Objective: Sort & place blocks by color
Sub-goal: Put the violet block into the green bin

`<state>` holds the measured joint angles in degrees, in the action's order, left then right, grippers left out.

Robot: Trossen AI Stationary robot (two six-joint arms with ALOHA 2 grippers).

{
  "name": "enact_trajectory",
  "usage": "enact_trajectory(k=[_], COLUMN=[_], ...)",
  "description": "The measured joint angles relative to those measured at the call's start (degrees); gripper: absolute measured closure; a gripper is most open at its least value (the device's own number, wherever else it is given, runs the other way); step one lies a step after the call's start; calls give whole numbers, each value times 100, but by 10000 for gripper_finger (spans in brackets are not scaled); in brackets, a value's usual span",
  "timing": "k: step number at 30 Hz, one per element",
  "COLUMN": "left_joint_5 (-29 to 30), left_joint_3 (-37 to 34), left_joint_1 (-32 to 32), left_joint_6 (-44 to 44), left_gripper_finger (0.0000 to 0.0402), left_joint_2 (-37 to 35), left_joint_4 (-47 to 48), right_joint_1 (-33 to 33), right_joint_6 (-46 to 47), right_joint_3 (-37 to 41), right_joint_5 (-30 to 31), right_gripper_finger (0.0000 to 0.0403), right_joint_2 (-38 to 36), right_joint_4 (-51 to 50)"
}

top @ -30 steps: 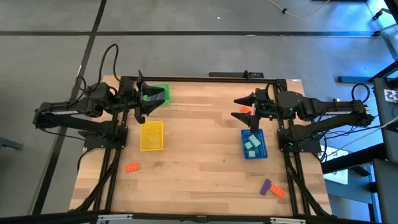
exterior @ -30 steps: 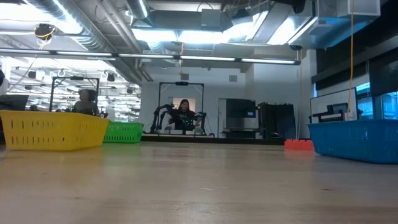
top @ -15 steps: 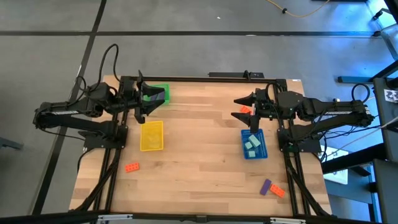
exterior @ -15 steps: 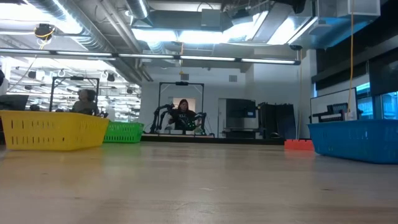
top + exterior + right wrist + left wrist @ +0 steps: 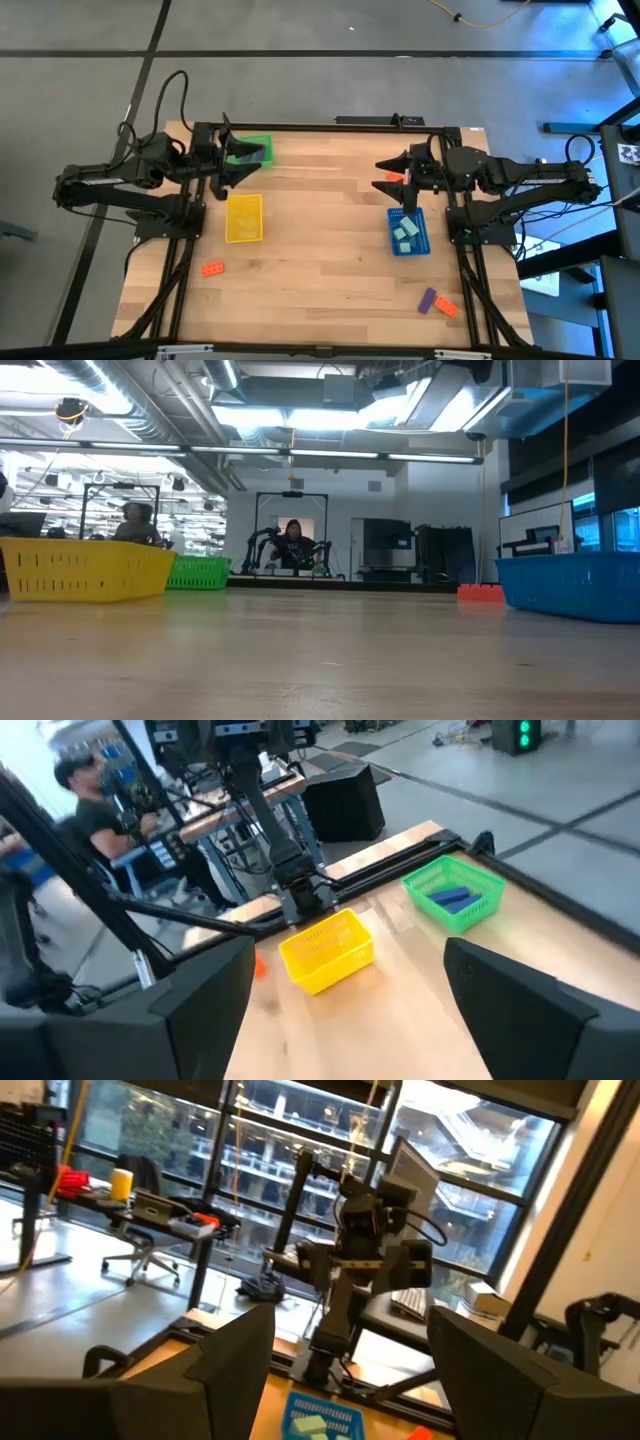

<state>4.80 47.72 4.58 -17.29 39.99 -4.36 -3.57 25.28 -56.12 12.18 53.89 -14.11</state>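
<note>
Loose blocks lie flat on the wooden table: an orange one [image 5: 212,268] near the left, another orange one [image 5: 395,177] under my right gripper, and a purple [image 5: 428,299] and an orange one [image 5: 447,307] side by side at the near right. Teal blocks [image 5: 405,231] lie in the blue tray [image 5: 392,243]. A purple-blue block [image 5: 450,898] lies in the green tray [image 5: 478,910]. My left gripper [image 5: 243,162] hangs open above the green tray's near edge. My right gripper [image 5: 385,172] hangs open above the table, beyond the blue tray. Neither holds anything.
The yellow tray [image 5: 244,217] stands at the left, nearer than the green tray [image 5: 262,141]. The table's middle is bare wood. A black frame rail [image 5: 330,126] runs along the far edge. People [image 5: 293,540] show in the room beyond the table.
</note>
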Motion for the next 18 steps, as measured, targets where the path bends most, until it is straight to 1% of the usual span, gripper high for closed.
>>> enact_trajectory(k=[2, 5, 9, 11, 13, 16, 18], left_joint_5=[40, 14, 22, 69, 124, 138, 138], left_joint_3=[0, 0, 0, 0, 0, 0, 0], left_joint_1=[2, 0, -2, -2, 0, 1, 0], left_joint_6=[-13, -26, -68, -63, -63, -63, -64], left_gripper_finger=[147, 147, 147, 147, 147, 147, 147], left_joint_2=[0, 10, 10, 10, 10, 10, 10], left_joint_4=[0, 0, 0, 0, 0, 0, 0], right_joint_1=[2, -47, -443, -838, -1340, -2230, -2813], right_joint_6=[336, 961, 2373, 3229, 4189, 5762, 6883], right_joint_3=[0, -2, -4, -4, -4, -4, -4], right_joint_5=[-152, -666, -1396, -1740, -1924, -1954, -1956], right_gripper_finger=[76, 76, 76, 76, 76, 76, 76], right_joint_2=[0, 2, 109, 215, 363, 677, 963], right_joint_4=[-58, -410, -1325, -1839, -2363, -2994, -3206])
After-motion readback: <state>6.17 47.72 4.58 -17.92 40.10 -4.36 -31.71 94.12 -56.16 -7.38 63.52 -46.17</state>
